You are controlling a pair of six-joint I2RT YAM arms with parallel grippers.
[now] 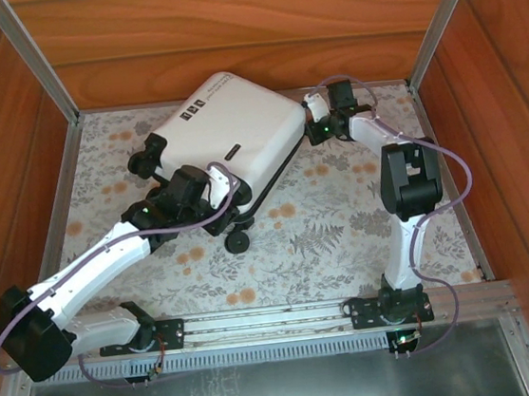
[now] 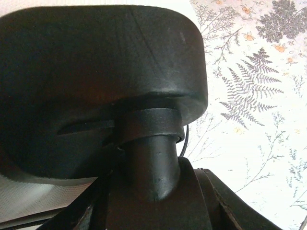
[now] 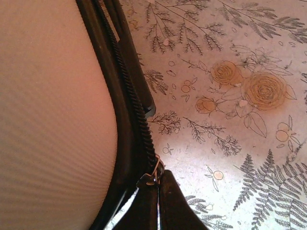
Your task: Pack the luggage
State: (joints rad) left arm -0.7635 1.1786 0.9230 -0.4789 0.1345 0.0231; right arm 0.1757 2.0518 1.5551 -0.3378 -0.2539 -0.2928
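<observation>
Floral table (image 1: pixel 345 236) bears the luggage (image 1: pixel 233 130). Right gripper (image 3: pixel 156 191) pinches zipper pull (image 3: pixel 153 173); left gripper (image 1: pixel 220 208), the luggage's caster post. An oblique tug risks slipping.

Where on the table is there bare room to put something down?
The widest bare cloth lies between the two arms, from the luggage to the near rail. A smaller patch is the far-left corner. Crowded: the luggage's near edge, by the left arm, and its right corner, where the right gripper holds the zipper pull.
</observation>
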